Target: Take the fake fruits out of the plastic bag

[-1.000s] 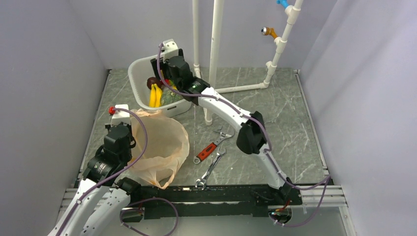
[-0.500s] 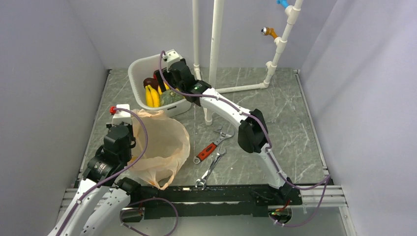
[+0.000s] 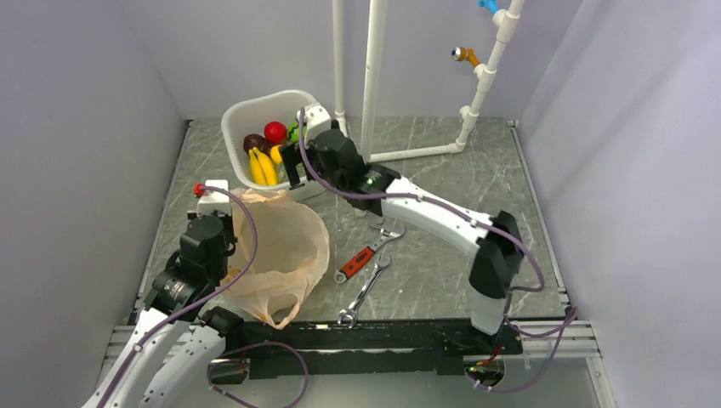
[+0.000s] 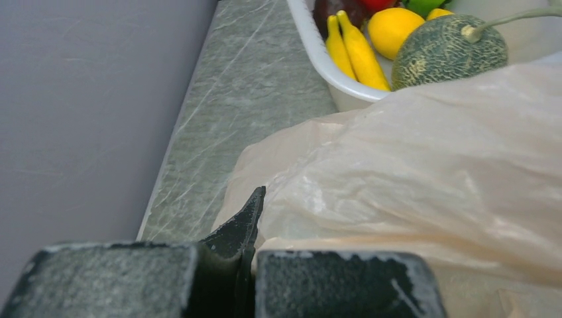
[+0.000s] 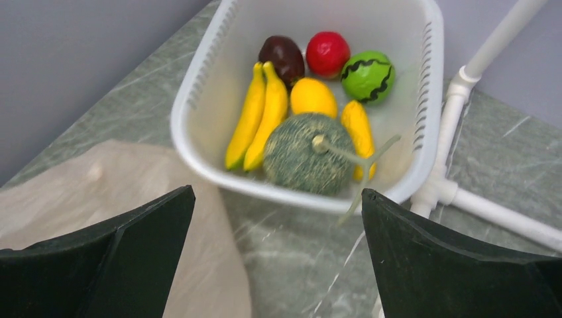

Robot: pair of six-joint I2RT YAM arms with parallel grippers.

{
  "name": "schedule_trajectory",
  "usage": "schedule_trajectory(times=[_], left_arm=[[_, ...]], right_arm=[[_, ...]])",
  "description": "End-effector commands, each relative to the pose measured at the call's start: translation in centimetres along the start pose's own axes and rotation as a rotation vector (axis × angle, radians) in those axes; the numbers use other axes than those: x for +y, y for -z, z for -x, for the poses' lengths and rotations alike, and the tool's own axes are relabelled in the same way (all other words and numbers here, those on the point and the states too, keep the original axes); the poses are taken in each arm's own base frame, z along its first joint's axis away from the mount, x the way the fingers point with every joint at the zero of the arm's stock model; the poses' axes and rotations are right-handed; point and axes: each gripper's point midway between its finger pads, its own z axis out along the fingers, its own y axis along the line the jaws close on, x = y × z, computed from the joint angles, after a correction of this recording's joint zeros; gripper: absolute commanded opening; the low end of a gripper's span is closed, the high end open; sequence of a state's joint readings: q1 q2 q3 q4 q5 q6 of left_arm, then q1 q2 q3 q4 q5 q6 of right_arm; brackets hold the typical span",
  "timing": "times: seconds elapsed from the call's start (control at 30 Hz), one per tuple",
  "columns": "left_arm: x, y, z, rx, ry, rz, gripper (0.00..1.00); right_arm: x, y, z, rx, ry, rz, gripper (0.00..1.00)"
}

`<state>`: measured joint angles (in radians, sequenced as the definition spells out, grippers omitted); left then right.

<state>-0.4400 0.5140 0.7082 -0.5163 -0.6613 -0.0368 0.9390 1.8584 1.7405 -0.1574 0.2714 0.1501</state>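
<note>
The task is judged done or nearly so: the fake fruits, namely the banana bunch [image 5: 255, 116], the dark-green squash-like piece [image 5: 305, 152], the striped green ball [image 5: 368, 76] and the yellow-orange ball [image 5: 313, 96], are seen lying in the white tub [image 5: 219, 66] at 11 o'clock on the worktop [image 3: 476, 170]. The plastic bag [image 3: 285, 246] is spread limp at 8 o'clock with no bulge seen, though its inside is partly hidden. The right claw [image 5: 276, 199] is held released and empty just beside the tub's near rim, its arm stretched from 5 o'clock. The left claw [image 4: 248, 245] is clenched at the bag's 9 o'clock edge; whether film is pinched cannot be told.
</note>
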Motion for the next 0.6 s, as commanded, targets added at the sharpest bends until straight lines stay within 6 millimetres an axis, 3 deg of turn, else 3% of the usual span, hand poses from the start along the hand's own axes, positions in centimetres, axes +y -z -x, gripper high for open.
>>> schedule_trajectory(times=[0.0,0.1,0.2,0.4,0.47,0.57], left_arm=[[-2.8,-0.2,0.8,-0.036,-0.002,-0.146,0.00],[-4.1,0.0,1.0,-0.041,-0.019,-0.226,0.00],[-6.4,0.8,1.8,-0.091,-0.041,-0.372,0.00],[-9.3,2.0,2.0,-0.128,-0.065,-0.552,0.00],[-10.7,2.6,2.0,-0.129,-0.077,-0.635,0.00],[-12.8,3.9,2.2,-0.145,-0.100,-0.778,0.00]], right_arm=[[1.2,4.6,1.4,-0.083,-0.001,-0.038,1.00],[0.8,7.4,0.0,-0.072,-0.004,-0.097,1.00],[-0.9,11.0,-1.9,-0.071,-0.082,-0.134,1.00],[-3.7,17.8,-5.3,-0.120,-0.136,-0.081,1.00],[-3.0,19.4,-6.1,-0.117,-0.065,0.020,1.00],[-0.1,21.1,-7.9,-0.094,0.000,0.237,0.97]])
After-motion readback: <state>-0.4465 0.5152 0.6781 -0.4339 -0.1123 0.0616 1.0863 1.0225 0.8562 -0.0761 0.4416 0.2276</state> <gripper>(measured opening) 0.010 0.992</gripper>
